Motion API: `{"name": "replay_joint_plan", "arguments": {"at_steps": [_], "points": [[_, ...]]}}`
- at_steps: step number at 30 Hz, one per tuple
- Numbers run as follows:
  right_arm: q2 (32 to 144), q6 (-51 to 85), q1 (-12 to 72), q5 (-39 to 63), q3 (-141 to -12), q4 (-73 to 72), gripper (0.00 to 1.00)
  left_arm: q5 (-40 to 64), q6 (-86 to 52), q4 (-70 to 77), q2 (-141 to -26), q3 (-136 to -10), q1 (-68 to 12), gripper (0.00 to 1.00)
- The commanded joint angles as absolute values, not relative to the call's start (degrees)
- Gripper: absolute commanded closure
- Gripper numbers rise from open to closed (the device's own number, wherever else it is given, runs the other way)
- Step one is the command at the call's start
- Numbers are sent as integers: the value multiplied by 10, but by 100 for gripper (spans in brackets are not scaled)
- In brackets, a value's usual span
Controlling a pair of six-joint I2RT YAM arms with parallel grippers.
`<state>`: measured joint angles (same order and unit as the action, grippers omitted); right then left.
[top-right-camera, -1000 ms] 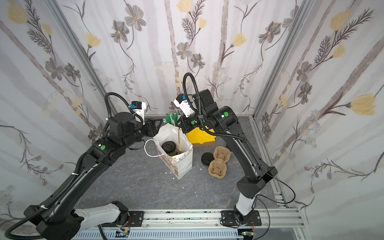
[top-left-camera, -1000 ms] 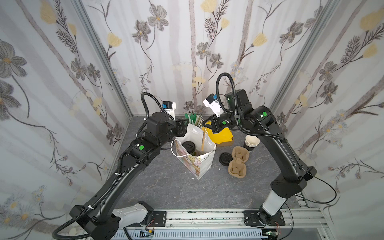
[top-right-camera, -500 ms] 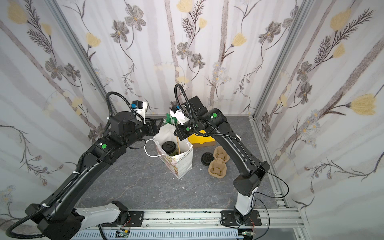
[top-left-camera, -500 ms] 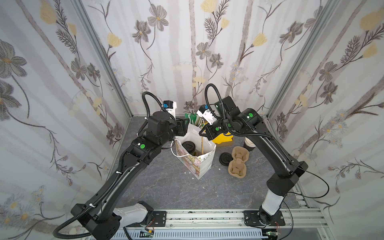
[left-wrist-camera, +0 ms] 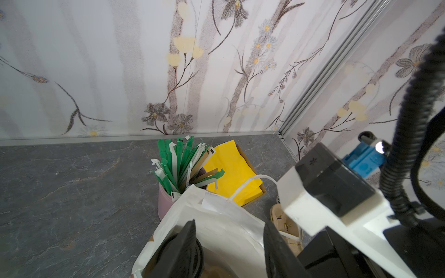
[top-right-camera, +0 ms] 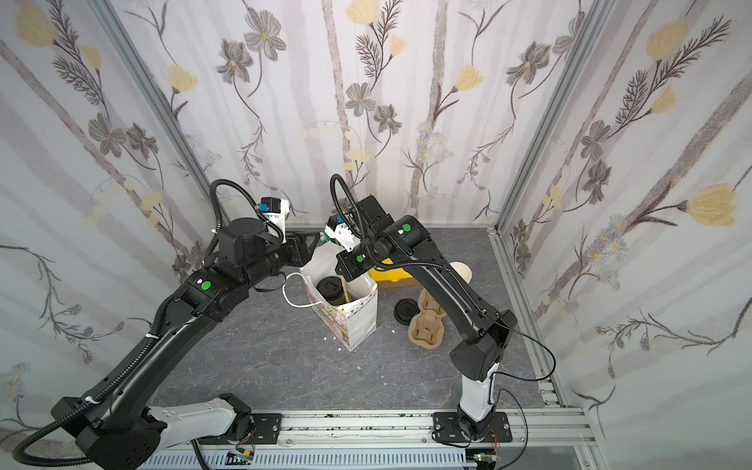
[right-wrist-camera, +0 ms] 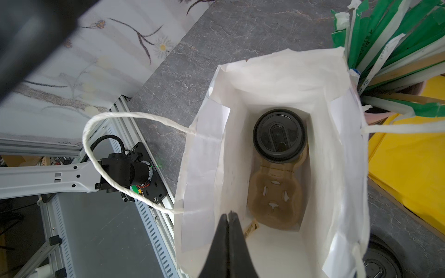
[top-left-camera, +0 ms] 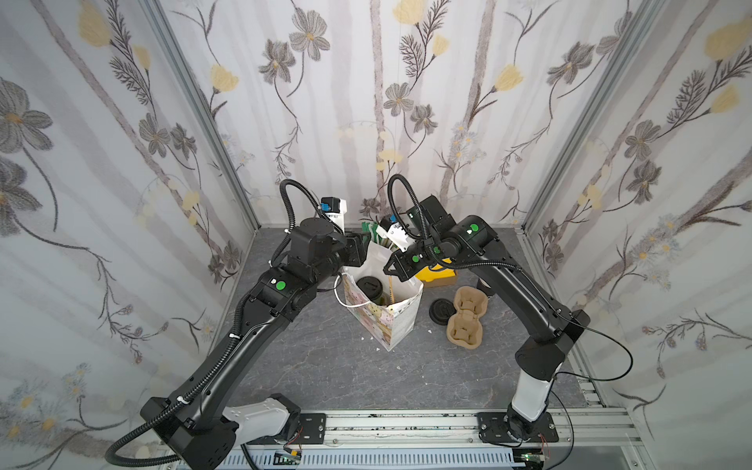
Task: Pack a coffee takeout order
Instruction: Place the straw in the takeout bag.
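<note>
- The desk (top-left-camera: 325, 374) is grey and veined (a marble look), and both arms lean in over its far middle.
- The left arm (top-left-camera: 252, 337) has the left jaws at the rear rim of the paper bag. In the left wrist view the two fingers (left-wrist-camera: 190, 240) stand well apart, released, with white paper showing in the gap and nothing pinched between them.
- The right arm (top-left-camera: 525, 297) has the right jaws over the bag's mouth. In the right wrist view they are clenched tip to tip, grasping the top of the thin tan stick.
- The paper bag (top-left-camera: 401, 321) stands upright and open near the middle of the desk, white inside and patterned outside.
- A spare pulp carrier (top-left-camera: 466, 321) lies on the desk beside the bag, with a loose black lid (top-left-camera: 441, 311) between the two.
- The yellow napkin (left-wrist-camera: 231, 168) lies in a brown tray behind the bag (outside it) and is partly covered by the right arm in both top views.
- The green cup (top-left-camera: 370, 287) with its black lid (right-wrist-camera: 279, 137) stands upright inside the bag. It sits in one socket of a second carrier (right-wrist-camera: 274, 192) on the bag's floor.
- The thin tan stick (top-left-camera: 390, 289) hangs upright inside the bag, just beside the cup.
</note>
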<state>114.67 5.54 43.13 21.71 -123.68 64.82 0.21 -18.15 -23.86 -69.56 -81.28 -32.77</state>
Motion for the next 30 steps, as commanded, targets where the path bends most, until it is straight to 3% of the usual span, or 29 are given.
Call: {"name": "replay_joint_plan", "arguments": {"at_steps": [1,6,13,30], "points": [[1155,57,436,203,-1236,656,100,-3,-171,-221,-695,-810,-326,52],[1162,61,443,188,-1235,659,100,-4,-159,-220,-695,-814,-323,52],[1156,74,444,173,-1216,657,100,-83,-160,-211,-676,-797,-311,53],[1132,90,447,155,-1188,644,100,-35,-197,-205,-664,-770,-275,53]]}}
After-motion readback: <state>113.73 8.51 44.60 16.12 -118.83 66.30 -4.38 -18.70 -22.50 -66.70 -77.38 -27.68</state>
